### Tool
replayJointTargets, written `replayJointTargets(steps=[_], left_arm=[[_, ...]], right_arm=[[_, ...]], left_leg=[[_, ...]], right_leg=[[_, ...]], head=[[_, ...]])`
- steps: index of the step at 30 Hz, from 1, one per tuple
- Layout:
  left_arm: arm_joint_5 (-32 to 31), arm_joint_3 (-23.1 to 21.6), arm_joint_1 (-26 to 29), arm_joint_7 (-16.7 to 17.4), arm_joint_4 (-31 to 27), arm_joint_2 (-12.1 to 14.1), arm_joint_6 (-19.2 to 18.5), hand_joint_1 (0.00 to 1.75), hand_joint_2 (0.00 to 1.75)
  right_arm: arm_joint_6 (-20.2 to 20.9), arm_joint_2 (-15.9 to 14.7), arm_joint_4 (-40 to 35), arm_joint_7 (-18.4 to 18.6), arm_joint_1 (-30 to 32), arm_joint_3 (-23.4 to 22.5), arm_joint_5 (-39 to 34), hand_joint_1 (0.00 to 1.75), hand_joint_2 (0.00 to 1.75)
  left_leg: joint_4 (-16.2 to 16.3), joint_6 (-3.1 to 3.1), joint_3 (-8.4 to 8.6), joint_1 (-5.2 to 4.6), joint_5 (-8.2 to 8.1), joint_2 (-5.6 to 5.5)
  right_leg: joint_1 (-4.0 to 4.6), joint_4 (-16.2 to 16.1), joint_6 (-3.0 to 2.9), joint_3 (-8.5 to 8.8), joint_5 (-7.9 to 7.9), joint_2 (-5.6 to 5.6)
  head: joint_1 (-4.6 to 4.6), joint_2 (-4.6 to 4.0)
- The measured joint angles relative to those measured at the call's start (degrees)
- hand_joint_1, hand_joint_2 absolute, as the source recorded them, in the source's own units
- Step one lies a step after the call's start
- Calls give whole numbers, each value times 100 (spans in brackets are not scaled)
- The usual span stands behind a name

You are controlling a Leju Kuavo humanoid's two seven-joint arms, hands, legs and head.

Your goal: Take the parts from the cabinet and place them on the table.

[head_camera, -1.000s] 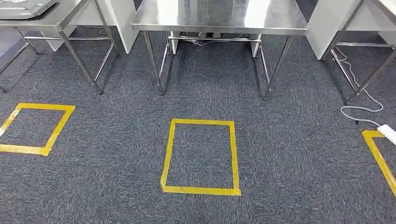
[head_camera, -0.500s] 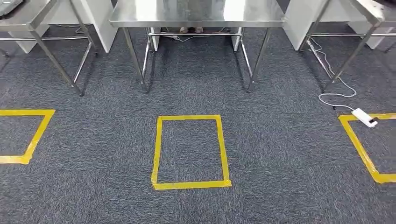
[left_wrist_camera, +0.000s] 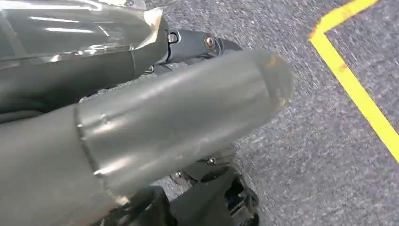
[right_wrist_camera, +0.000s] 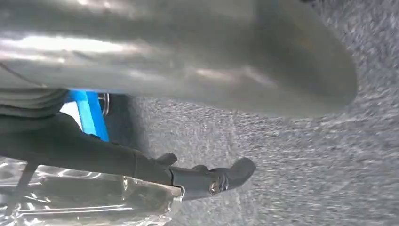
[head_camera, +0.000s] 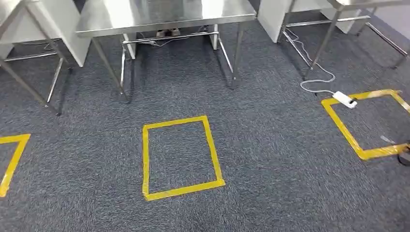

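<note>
In the left wrist view my left hand (left_wrist_camera: pixel 141 127) hangs over the carpet, thick grey thumb in front. A dark finger (left_wrist_camera: pixel 197 44) lies against a shiny part of the hand wrapped in clear plastic (left_wrist_camera: pixel 80 28); the hand holds nothing. My right hand (right_wrist_camera: pixel 164 61) also hangs low in the right wrist view. Its dark finger (right_wrist_camera: pixel 207 179) rests along a clear plastic-wrapped part (right_wrist_camera: pixel 84 197) of the hand, which is empty too. A steel table (head_camera: pixel 164 14) stands ahead in the head view, its top bare where visible.
Grey carpet carries a yellow tape square (head_camera: pixel 179 157) in front of the table, another (head_camera: pixel 367 121) at the right and a corner (head_camera: pixel 14 154) at the left. A white power strip (head_camera: pixel 344 99) with its cable lies near the right square. More steel table legs (head_camera: pixel 29 87) stand at the left.
The whole head picture has shifted left and tilted: the camera has turned to the right. The right tape square and power strip have come further into view.
</note>
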Motion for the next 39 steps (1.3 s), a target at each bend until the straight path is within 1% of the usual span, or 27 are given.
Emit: replayJointTargets(steps=[2, 4, 5, 7, 8, 9, 11, 13, 14, 15, 16, 19, 20, 22, 23, 24, 25, 28, 29, 30, 31, 32, 34, 35, 36, 38, 39], left_arm=[[-2, 0, 20, 0, 0, -2, 0, 0, 0], [-2, 4, 33, 0, 0, 0, 2, 0, 0], [-2, 4, 35, 0, 0, 0, 2, 0, 0], [-9, 7, 34, 0, 0, -2, 2, 0, 0], [-9, 9, 33, 0, 0, 0, 2, 0, 0], [-9, 13, 33, 0, 0, 11, 2, 0, 0], [-9, 15, 30, 0, 0, 4, 2, 0, 0], [-9, 15, 27, 0, 0, 2, 2, 0, 0], [-9, 15, 18, 0, -2, -29, 2, 0, 0], [-9, 17, 11, 0, -2, -15, 4, 0, 0], [-9, 20, 11, 0, -2, -13, 4, 0, 0], [-20, 20, 25, 0, 0, -9, 2, 0, 0], [-26, 20, 27, 0, 0, -11, 2, 0, 0], [-39, 20, 27, -2, 0, -20, 2, 0, 0], [-50, 20, 25, -2, 0, -24, 2, 0, 0], [-59, 22, 22, -2, -2, -22, 2, 0, 0], [-63, 20, 22, -2, -2, -20, 4, 0, 0], [-77, 20, 2, -2, -2, -17, 4, 0, 0], [-76, 20, 4, -2, -7, -26, 4, 0, 0], [-79, 20, -8, -2, -7, -17, 4, 0, 0], [-79, 20, -9, -4, -7, -17, 7, 0, 0], [-79, 20, 0, -4, -4, -20, 4, 0, 0], [-83, 20, 29, -2, -2, -20, 4, 0, 0], [-83, 20, 41, -2, -2, -17, 4, 0, 0], [-83, 20, 48, -2, 0, -17, 4, 0, 0], [-75, 22, 47, 75, 0, -17, -28, 0, 0], [-55, 33, 47, 160, 0, -15, -79, 0, 0]], right_arm=[[4, 0, 0, -7, -9, 2, 0, 0, 0], [4, 0, 0, -7, 6, 2, 0, 0, 0], [4, 0, 0, -7, 20, 0, 0, 0, 0], [4, 0, 0, -7, 21, 0, -2, 0, 0], [4, 2, 0, -7, 16, 0, 0, 0, 0], [4, 17, 0, -7, 8, 0, 0, 0, 0], [4, 17, 0, -7, -10, 0, 0, 0, 0], [4, 18, 0, -7, 14, 0, 0, 0, 0], [4, -5, -2, -7, 21, 0, -2, 0, 0], [4, -2, 0, -7, 33, 0, 0, 0, 0], [4, 2, 0, -7, 30, 0, -2, 0, 0], [9, 2, 0, -9, 9, 0, -2, 0, 0], [13, 0, 0, -11, 16, 0, -7, 0, 0], [44, -13, 0, -22, 29, 0, -15, 0, 0], [46, -26, 0, -26, 27, 0, -15, 0, 0], [48, -24, 0, -26, 18, 0, -15, 0, 0], [55, -15, 0, -26, -14, 0, -17, 0, 0], [57, -20, 0, -26, 7, 2, -15, 0, 0], [57, -28, 0, -24, 4, 0, -15, 0, 0], [59, -20, 0, -24, 18, 0, -15, 0, 0], [59, -20, 0, -22, 21, 0, -15, 0, 0], [59, -20, 0, -22, 12, 2, -11, 0, 0], [59, -11, 0, -26, 2, 0, -13, 0, 0], [59, -11, 0, -26, 12, 0, -15, 0, 0], [59, -11, 0, -31, 23, 0, -18, 0, 0], [70, -11, 0, -50, 24, 0, -28, 0, 0], [81, -9, 0, -63, 23, 0, -28, 0, 0]], left_leg=[[942, 13, -400, -9, -540, -193], [1541, 37, -667, -13, -701, -218], [1437, 64, -615, -14, -567, -219], [603, 129, -183, -19, -68, -290], [91, 175, 79, -20, 157, -497], [-103, 215, 181, -19, 87, -742], [-166, 199, 177, -56, 102, -630], [-199, 257, 178, -97, 144, -509], [-285, 315, 185, -40, 213, -413], [-310, 324, 198, -66, 236, -355], [-311, 356, 183, -63, 239, -267], [-306, 359, 146, -92, 241, -2], [-306, 358, 145, -92, 241, 84], [-302, 345, 154, -78, 234, 220], [-299, 323, 169, -72, 224, 279], [-293, 280, 198, -105, 211, 334], [-275, 221, 186, -141, 178, 384], [-303, 164, 246, -131, 191, 533], [-293, 101, 246, -100, 153, 529], [-168, 58, 203, -75, 23, 220], [158, 74, 68, -74, -231, -50], [658, 90, -154, -80, -516, -179], [1555, 118, -585, -83, -852, -234], [1680, 131, -657, -83, -800, -238], [1494, 149, -591, -82, -604, -240], [520, 178, -144, -60, -15, -317], [91, 182, 43, -32, 176, -550]], right_leg=[[49, 7, -75, -52, 48, 106], [100, 10, -95, -78, 62, 234], [114, 13, -93, -77, 64, 309], [126, 29, -89, -61, 66, 465], [129, 45, -85, -58, 67, 537], [151, 61, -63, -78, 74, 586], [148, 79, -3, -169, 112, 694], [128, 41, 80, -241, 161, 820], [179, 94, 107, -273, 144, 757], [134, 215, 109, -356, 55, 397], [160, 548, 73, -514, -150, 224], [101, 1800, 87, -1086, -625, 147], [81, 1846, 130, -1078, -607, 135], [31, 1136, 280, -637, -317, 47], [1, 582, 345, -310, -139, -95], [0, 81, 360, -12, -44, -403], [89, 14, 287, 23, -42, -375], [108, 32, 169, -99, -27, -171], [58, 8, 99, -33, 7, -105], [-1, 1, 75, -29, 15, -48], [0, 5, 4, -37, 40, -2], [17, 5, -19, -49, 48, 59], [56, 8, -30, -68, 53, 207], [61, 10, -30, -61, 54, 290], [61, 15, -29, -50, 53, 375], [53, 31, -24, -18, 51, 553], [52, 52, -19, -31, 49, 624]], head=[[-15, 0], [-11, 0], [-13, 0], [-15, 0], [-13, 0], [-5, 0], [-9, 0], [-9, 0], [-2, 0], [-7, 0], [61, 0], [68, 0], [63, 0], [70, 0], [66, 0], [74, 0], [96, 0], [53, 0], [55, 0], [15, 0], [4, 0], [-2, 0], [-4, 0], [4, 0], [-2, 0], [-2, 0], [-4, 0]])
